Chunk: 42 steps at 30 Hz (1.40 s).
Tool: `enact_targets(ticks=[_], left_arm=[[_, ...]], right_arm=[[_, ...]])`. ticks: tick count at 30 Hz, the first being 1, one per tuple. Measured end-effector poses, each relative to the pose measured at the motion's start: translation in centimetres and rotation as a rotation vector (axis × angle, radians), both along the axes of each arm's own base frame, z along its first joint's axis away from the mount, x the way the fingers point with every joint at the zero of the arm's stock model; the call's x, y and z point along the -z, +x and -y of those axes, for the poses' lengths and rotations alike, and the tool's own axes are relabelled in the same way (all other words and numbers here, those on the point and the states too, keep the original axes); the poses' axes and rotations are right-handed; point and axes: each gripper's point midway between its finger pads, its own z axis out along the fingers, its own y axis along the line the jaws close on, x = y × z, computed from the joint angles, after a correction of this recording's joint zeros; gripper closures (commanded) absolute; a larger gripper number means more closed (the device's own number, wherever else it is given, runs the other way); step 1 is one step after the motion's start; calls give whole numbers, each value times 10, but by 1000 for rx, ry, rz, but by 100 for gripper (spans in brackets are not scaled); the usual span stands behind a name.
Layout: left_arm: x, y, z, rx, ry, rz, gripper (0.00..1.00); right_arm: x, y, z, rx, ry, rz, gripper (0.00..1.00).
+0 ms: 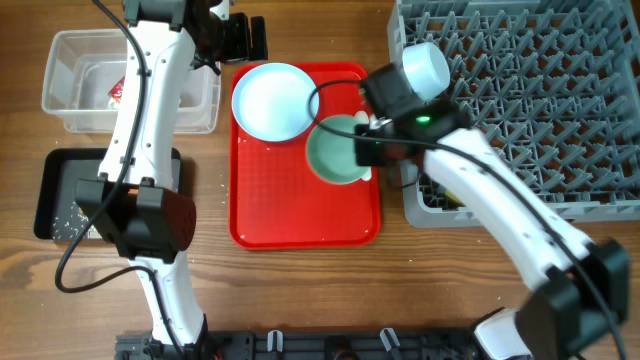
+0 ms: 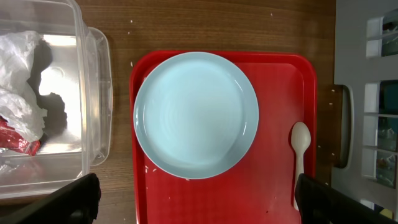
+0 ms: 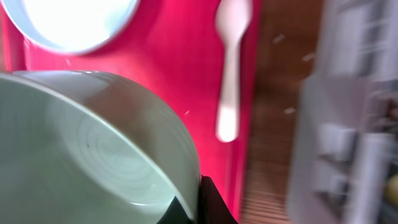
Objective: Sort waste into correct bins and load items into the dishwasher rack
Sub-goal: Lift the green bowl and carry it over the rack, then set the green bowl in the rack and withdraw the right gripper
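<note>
My right gripper [image 1: 368, 140] is shut on the rim of the pale green bowl [image 1: 335, 152], over the right side of the red tray; the wrist view shows a finger [image 3: 198, 199] clamped on the bowl [image 3: 93, 149]. The pale blue plate [image 1: 272, 100] lies on the tray's far-left part, also in the left wrist view [image 2: 196, 115]. The white spoon [image 2: 300, 146] lies on the tray's right edge, also in the right wrist view [image 3: 230, 68]. My left gripper [image 2: 199, 208] is open and empty above the plate. The grey rack [image 1: 520, 90] stands at the right.
The clear tub [image 1: 75, 85] at the far left holds white tissue [image 2: 18, 74] and the red-and-white wrapper [image 2: 15, 140]. The black tray [image 1: 55, 190] in front of it holds loose rice. A few rice grains lie on the red tray [image 1: 300, 210].
</note>
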Motion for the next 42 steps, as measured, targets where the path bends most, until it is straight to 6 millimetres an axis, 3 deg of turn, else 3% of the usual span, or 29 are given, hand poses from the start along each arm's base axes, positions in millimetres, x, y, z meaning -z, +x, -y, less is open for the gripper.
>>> enact_targets(ticks=[2,6,11,18,31,42], left_arm=[[0,0,0,0,0,0,0],[0,0,0,0,0,0,0],[0,0,0,0,0,0,0],[0,0,0,0,0,0,0],[0,0,0,0,0,0,0],[0,0,0,0,0,-1,0]], right_arm=[[-21,4,17,19,-1,59,96],[-37,11,53,75,-54,113,96],[-41,24,100,156,-167,154,96],[-54,35,146,227,-400,237,95],[-90,40,205,257,-847,322,96],[-63,47,217,129,-1062,184,96]])
